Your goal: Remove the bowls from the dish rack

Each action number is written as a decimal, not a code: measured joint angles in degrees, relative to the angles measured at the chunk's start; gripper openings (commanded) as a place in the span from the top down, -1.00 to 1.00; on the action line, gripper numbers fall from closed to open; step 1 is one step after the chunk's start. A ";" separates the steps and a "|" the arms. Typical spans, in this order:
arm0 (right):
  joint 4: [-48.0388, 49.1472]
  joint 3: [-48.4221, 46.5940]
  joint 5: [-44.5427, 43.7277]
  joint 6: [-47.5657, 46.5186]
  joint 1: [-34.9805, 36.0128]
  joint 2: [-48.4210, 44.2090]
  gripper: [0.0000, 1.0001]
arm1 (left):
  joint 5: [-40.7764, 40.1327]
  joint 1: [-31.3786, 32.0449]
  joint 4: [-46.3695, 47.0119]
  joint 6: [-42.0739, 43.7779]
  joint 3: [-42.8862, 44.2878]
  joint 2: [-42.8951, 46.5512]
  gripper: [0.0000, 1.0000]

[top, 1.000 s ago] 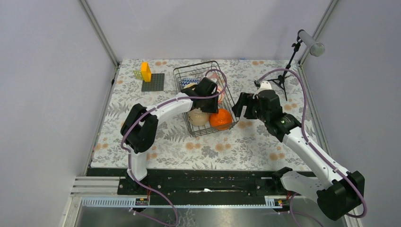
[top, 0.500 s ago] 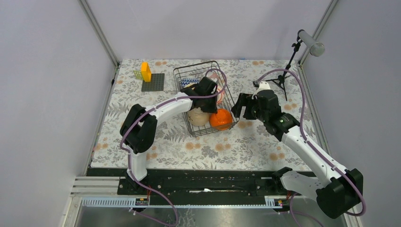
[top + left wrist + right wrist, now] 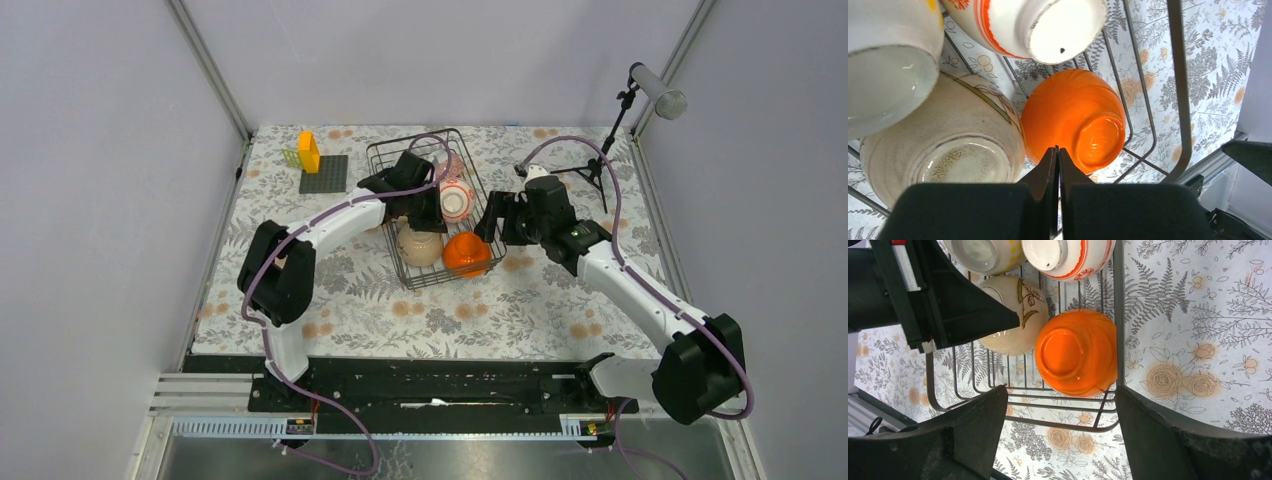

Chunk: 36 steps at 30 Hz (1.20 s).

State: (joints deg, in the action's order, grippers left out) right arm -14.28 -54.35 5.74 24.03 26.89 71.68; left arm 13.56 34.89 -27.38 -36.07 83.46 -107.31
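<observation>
The black wire dish rack (image 3: 450,277) holds several bowls lying on their sides or upside down. In the left wrist view I see an orange bowl (image 3: 1075,120), a beige bowl (image 3: 948,150), a white bowl with red bands (image 3: 1033,25) and part of a pale bowl (image 3: 888,65). My left gripper (image 3: 1058,148) is shut with nothing in it, hanging just above the gap between the beige and orange bowls. My right gripper (image 3: 1060,415) stands wide open over the rack's near right corner, beside the orange bowl (image 3: 1075,352). From above, the left gripper (image 3: 428,212) is inside the rack and the right gripper (image 3: 492,226) is at its right rim.
A flat black square mat (image 3: 324,173) with a yellow block (image 3: 308,151) lies at the back left. A small tripod (image 3: 596,170) stands at the back right. The left gripper's body (image 3: 938,295) fills the upper left of the right wrist view, close to the beige bowl (image 3: 1013,315).
The left gripper has shut and drawn back and left in the rack, uncovering the red-banded bowl. The right arm has moved left, up to the rack's right side.
</observation>
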 measured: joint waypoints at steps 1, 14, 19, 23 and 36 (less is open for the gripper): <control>0.04 -0.33 -0.02 -0.04 0.00 0.44 -0.73 | 0.13 0.02 -0.09 0.00 0.00 0.28 0.96; 2.19 -4.74 -1.11 -4.55 2.16 7.87 -0.99 | -8.17 -1.95 -2.75 -0.83 -4.55 13.75 0.43; 3.89 -5.44 -3.74 -7.34 5.31 8.98 -0.99 | -13.75 -6.54 -2.56 -2.19 -8.22 21.99 -0.24; 4.31 -8.96 -5.68 -7.69 5.53 12.46 -0.99 | -15.85 -11.08 -1.09 -2.99 -12.76 27.87 -0.82; 6.14 -21.09 -3.67 -8.11 5.53 19.12 -0.99 | -12.02 -19.28 11.34 7.21 -15.23 30.42 -0.97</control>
State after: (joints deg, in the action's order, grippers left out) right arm -8.14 -75.44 2.07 15.92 32.42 90.80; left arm 1.54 15.62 -16.03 -28.86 68.23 -76.88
